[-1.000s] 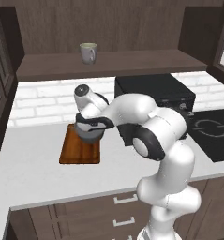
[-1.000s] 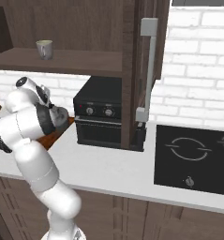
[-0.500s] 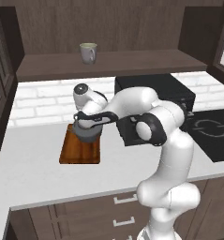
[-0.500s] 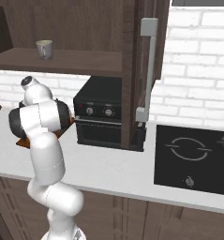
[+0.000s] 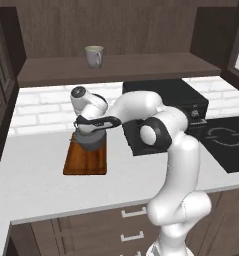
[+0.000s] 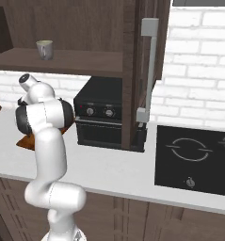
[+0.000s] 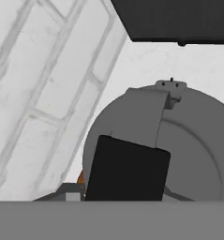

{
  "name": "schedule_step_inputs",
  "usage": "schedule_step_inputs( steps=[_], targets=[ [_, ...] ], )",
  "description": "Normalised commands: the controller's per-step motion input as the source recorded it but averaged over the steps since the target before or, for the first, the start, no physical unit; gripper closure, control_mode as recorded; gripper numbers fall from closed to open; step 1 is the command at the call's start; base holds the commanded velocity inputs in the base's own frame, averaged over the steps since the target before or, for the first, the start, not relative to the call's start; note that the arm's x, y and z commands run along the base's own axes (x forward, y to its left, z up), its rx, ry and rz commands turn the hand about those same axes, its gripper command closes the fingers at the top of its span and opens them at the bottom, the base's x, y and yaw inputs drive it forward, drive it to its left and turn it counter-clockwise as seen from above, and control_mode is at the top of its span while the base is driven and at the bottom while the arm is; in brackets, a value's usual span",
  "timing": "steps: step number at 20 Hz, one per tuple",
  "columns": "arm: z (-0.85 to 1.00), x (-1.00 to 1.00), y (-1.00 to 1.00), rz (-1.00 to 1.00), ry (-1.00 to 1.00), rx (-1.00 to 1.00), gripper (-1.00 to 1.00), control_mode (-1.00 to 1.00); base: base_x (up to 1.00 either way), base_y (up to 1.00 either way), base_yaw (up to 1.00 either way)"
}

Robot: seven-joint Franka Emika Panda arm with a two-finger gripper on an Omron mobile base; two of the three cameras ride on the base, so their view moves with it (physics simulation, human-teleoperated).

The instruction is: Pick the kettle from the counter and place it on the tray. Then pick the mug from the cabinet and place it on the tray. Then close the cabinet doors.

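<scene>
The squat round dark grey kettle (image 5: pixel 91 140) sits on the flat rectangular reddish-brown wooden tray (image 5: pixel 83 161), toward its far end, and the tray lies flat on the long pale grey-white tabletop (image 5: pixel 51 190) in front of the white brick wall. The white arm's claw (image 5: pixel 89 129) is just above the kettle; whether its fingers are apart or clamped on the handle cannot be told. The hand view looks down on the kettle's grey top (image 7: pixel 188 140). A black box-shaped oven (image 5: pixel 166 112) stands just right of the tray. The small pale mug (image 5: pixel 94 56) stands on the shelf of the dark brown wooden cabinet (image 5: pixel 121 67), whose glass-panelled door (image 6: pixel 144 70) stands open.
</scene>
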Motion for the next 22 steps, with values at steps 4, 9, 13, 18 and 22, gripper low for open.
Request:
schedule_step_inputs(
  steps=[4, 9, 13, 18, 22],
  targets=[
    [-0.2, -0.04, 0.02, -0.04, 0.0, 0.01, -1.0, -1.0, 0.0, 0.0, 0.0],
    [-0.12, -0.02, -0.02, -0.07, -0.04, 0.03, -1.0, -1.0, 0.0, 0.0, 0.0],
    [-0.09, 0.0, -0.13, -0.06, -0.04, 0.0, -1.0, -1.0, 0.0, 0.0, 0.0],
    [0.04, -0.03, -0.05, -0.04, -0.11, 0.0, -1.0, -1.0, 0.0, 0.0, 0.0],
    [0.16, -0.15, 0.0, -0.01, -0.19, 0.0, -1.0, -1.0, 0.0, 0.0, 0.0]
  ],
)
